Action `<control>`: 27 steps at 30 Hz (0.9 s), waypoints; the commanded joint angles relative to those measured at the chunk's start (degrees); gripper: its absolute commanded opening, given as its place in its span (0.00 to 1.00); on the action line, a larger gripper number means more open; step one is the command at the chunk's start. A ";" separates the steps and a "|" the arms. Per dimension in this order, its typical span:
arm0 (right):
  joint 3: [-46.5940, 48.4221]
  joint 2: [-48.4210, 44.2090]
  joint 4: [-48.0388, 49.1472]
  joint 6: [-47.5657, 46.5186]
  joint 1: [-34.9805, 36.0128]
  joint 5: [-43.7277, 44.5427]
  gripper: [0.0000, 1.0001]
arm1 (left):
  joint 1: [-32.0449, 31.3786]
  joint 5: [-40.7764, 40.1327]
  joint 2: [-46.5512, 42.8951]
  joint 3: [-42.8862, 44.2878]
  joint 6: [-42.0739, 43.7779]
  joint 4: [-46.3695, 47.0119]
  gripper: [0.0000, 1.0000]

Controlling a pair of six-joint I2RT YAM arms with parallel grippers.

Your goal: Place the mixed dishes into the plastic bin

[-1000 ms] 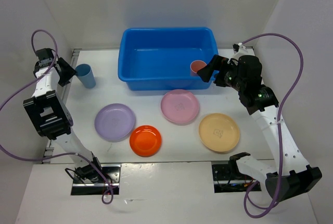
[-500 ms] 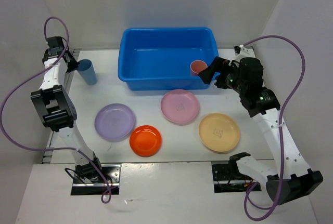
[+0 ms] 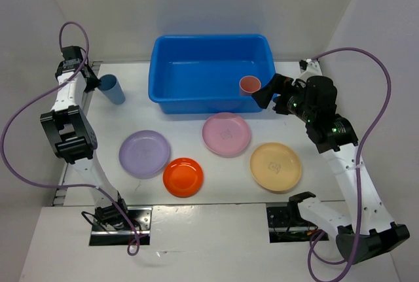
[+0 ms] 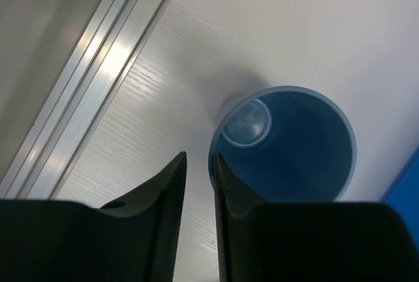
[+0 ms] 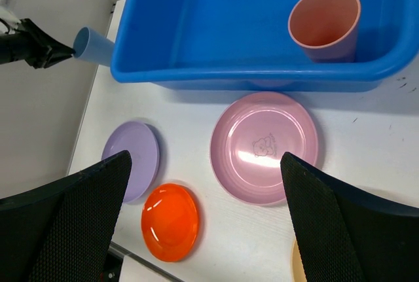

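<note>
The light-blue cup (image 3: 111,90) stands upright at the far left, beside the blue bin (image 3: 196,102). My left gripper (image 3: 93,83) is at its left side. In the left wrist view its jaws (image 4: 200,158) are only narrowly apart, with bare table showing between them, and one finger lies over the cup's (image 4: 294,144) near rim. The salmon-pink cup (image 3: 249,85) stands inside the bin's right front corner. My right gripper (image 3: 267,92) is wide open and empty just right of it. The pink (image 3: 226,133), tan-yellow (image 3: 275,166), lavender (image 3: 144,154) and orange (image 3: 183,176) plates lie flat in front of the bin.
White walls close in on the left, back and right. A metal rail (image 4: 85,92) runs along the table's left edge next to the light-blue cup. In the right wrist view the gripper (image 5: 204,158) hangs above the pink plate (image 5: 265,146) and the bin's front wall (image 5: 249,76).
My left gripper swung up and in against the light-blue cup's left side. My right gripper drew back a little to the right, away from the salmon-pink cup, which stays in the bin.
</note>
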 commanded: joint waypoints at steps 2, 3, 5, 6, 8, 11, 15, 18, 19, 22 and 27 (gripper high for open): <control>-0.33 -1.64 -0.60 0.18 0.37 0.87 0.99 | -0.73 -0.46 2.81 2.00 1.76 -0.53 0.33; -0.33 -1.65 -0.60 0.18 0.37 0.88 0.99 | -0.74 -0.46 3.51 2.61 1.76 -1.05 0.34; -0.33 -1.65 -0.60 0.18 0.37 0.88 0.99 | -1.27 -0.46 4.04 3.14 1.76 -1.05 0.34; -0.33 -1.65 -0.60 0.18 0.37 0.88 0.99 | -1.27 -0.98 4.65 3.14 1.76 -1.05 0.29; -0.33 -1.65 -0.60 0.18 0.37 0.88 0.99 | -1.88 -0.98 5.18 4.72 1.76 -1.66 0.16; -0.33 -1.65 -1.13 0.18 0.37 1.41 0.99 | -2.41 -3.61 5.19 6.30 1.76 -2.89 0.00; -0.33 -1.65 -1.13 0.18 0.37 1.41 0.99 | -2.94 -3.63 -2.26 6.31 0.71 -2.37 0.00; -0.85 -1.65 -0.60 0.71 0.37 1.41 0.99 | -5.30 -1.61 -8.86 8.06 1.23 -2.37 0.00; -1.46 -1.65 -0.60 0.71 0.37 0.88 0.99 | -6.35 0.84 -10.09 8.76 1.24 -3.07 0.00; -2.00 -1.65 0.02 1.23 0.37 0.27 0.99 | -11.97 3.14 -13.35 11.04 1.85 -4.12 0.00; -2.00 -2.18 0.02 1.76 0.37 -0.97 0.99 | -20.33 2.36 -12.49 13.77 1.85 -4.13 0.00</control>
